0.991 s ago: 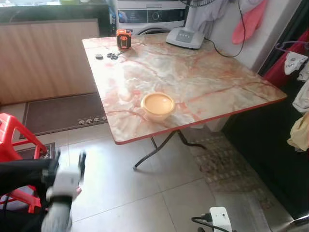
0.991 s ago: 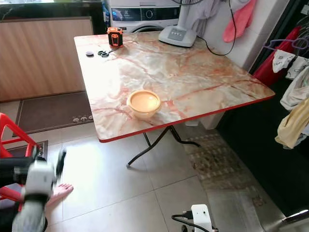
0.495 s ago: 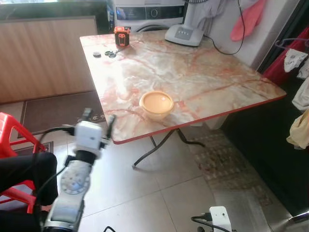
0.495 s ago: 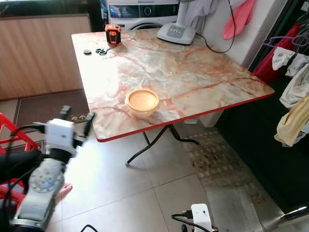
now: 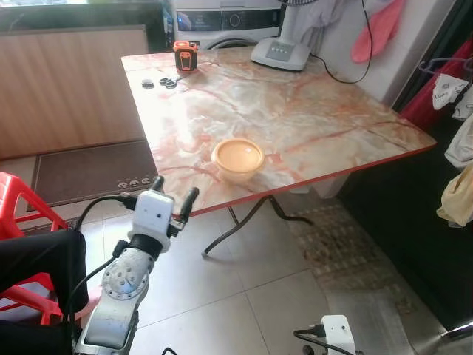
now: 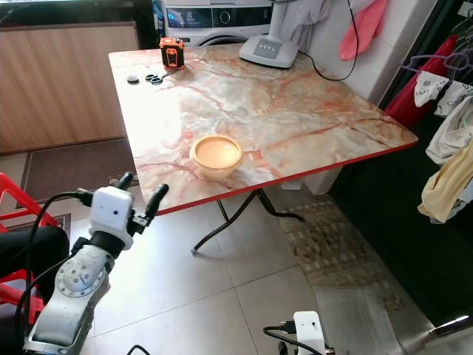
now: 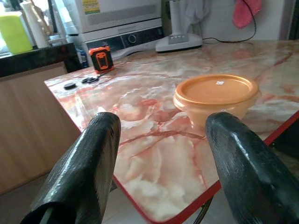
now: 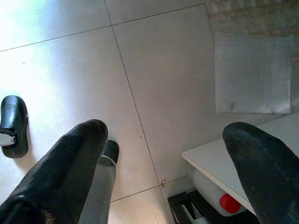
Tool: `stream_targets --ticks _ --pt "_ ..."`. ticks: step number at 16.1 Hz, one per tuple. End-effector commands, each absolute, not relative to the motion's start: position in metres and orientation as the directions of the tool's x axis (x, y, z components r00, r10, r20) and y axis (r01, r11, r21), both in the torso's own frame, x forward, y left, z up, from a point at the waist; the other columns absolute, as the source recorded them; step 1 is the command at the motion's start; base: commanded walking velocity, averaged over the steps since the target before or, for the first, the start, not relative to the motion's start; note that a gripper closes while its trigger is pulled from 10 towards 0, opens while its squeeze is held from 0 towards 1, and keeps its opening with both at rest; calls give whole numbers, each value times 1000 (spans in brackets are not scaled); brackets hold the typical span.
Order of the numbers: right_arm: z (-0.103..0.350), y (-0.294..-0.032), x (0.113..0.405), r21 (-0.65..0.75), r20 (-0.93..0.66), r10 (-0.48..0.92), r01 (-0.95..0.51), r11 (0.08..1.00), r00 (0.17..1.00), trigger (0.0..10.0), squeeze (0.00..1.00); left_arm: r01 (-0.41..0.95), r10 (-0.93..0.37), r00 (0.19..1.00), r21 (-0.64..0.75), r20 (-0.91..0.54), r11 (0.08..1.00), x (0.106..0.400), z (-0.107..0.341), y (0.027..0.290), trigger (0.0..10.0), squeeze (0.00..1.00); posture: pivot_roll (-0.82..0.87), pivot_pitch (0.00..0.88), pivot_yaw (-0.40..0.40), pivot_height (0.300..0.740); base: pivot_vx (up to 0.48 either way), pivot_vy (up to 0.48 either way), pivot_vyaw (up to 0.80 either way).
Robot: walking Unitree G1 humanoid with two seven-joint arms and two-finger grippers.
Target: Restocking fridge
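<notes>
the left claw (image 5: 172, 194) is hovering just off the near red edge of the marble tabletop (image 5: 310, 111), its fingers spread apart and holding nothing. the lidded orange bowl (image 5: 238, 159) is sitting on the tabletop near that edge, beyond the claw. the right claw (image 8: 166, 154) is hanging over the tiled floor (image 8: 159, 70), fingers apart and empty.

floor: pale shiny tiles (image 5: 244, 296) | desk (image 5: 310, 118): pink marble top, red edge | wall: wood panel (image 5: 66, 81) | back: washing machine (image 6: 218, 18) | left: red chair (image 5: 22, 214) | mat (image 5: 89, 170): dark brown
</notes>
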State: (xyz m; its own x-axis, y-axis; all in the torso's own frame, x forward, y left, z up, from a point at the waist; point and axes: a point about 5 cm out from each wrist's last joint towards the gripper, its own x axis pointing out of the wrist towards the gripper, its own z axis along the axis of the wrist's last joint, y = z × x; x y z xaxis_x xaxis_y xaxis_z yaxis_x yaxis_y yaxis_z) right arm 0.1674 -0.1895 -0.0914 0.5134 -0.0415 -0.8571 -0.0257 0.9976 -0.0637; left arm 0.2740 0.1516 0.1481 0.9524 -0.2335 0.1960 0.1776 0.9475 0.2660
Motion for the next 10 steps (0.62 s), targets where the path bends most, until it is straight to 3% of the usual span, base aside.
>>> stream_targets --ticks 1,10 --pt "-91 -193 166 -62 -853 -51 -4 998 519 10000 0 183 -238 949 251 209 951 273 154 148 10000 0 60 66 -104 740 0 0 0" --pt "-92 -193 166 -60 -855 -48 -7 998 517 10000 0 166 -216 953 232 211 958 275 158 150 10000 0 56 59 -98 740 260 0 0"
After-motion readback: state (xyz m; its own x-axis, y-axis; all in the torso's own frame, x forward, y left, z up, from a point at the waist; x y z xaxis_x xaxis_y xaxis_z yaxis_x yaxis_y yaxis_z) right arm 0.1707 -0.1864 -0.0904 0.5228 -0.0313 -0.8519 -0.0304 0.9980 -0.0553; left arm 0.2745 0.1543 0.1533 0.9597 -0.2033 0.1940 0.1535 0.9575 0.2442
